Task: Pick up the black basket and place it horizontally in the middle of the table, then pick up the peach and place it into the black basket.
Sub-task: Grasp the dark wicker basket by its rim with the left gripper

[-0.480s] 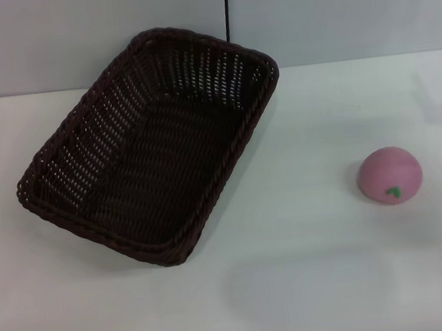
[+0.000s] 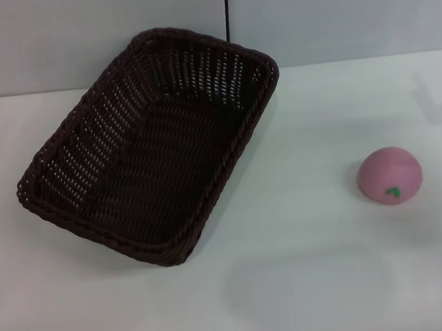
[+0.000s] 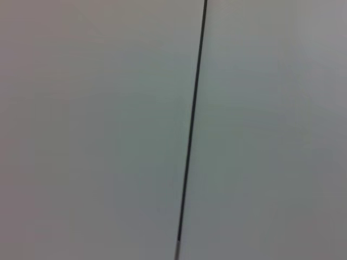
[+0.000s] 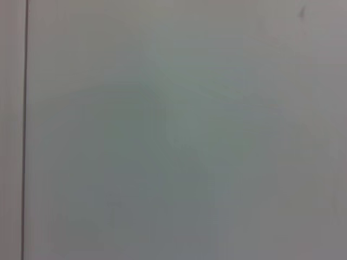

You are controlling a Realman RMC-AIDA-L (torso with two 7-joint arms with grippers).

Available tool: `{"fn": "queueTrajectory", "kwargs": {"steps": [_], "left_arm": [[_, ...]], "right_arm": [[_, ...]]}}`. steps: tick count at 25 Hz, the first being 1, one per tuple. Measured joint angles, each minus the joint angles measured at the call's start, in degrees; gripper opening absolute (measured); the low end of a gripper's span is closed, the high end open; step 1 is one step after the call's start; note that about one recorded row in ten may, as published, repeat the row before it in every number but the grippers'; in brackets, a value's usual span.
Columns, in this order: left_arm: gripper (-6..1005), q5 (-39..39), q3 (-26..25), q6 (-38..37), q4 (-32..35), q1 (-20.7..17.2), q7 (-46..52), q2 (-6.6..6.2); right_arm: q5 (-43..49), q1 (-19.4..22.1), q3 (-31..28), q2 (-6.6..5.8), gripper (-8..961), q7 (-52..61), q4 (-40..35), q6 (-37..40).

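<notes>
The black basket (image 2: 151, 145) is sitting askew on the left half of the table (image 2: 298, 284), its long axis running diagonally, one corner reaching toward the back wall (image 2: 71, 39). Its rim is lying open from above, with nothing standing inside. The peach (image 2: 389, 176) is resting well apart to the right, alone, with bare tabletop all around it. Between the two, a wide strip of white surface is lying free, and the whole near edge is likewise staying unobstructed. Behind the basket's far corner the room is looking tight, though how close it is to the wall cannot be told. Both wrist views are showing only plain wall with a dark seam (image 3: 191, 124).
</notes>
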State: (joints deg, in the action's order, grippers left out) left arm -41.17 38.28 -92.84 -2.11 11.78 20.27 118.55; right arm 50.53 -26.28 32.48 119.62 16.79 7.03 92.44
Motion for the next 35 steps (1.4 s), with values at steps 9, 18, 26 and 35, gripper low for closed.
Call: {"fn": "queueTrajectory", "kwargs": {"steps": [9,18,26,35], "left_arm": [[844,-0.1,10.9,0.6,7.8,-2.0,12.4,-1.04],[844,-9.0,26.7,18.2,46.0,-12.8,40.0,-1.80],[843,-35.0,20.9,21.6,66.6,-12.1,68.1,-1.59],[843,-68.2,21.0,19.9,82.2,-2.1,96.9,-0.66]], "right_arm": [[0.0,0.1,-0.1,0.00,680,0.0,0.0,-0.1],[-0.1,0.7,-0.1,0.00,679,0.0,0.0,0.1],[-0.4,1.4,-0.2,0.08,680,0.0,0.3,1.3],[-0.4,2.0,-1.0,0.09,680,1.4,0.4,2.8]]}}
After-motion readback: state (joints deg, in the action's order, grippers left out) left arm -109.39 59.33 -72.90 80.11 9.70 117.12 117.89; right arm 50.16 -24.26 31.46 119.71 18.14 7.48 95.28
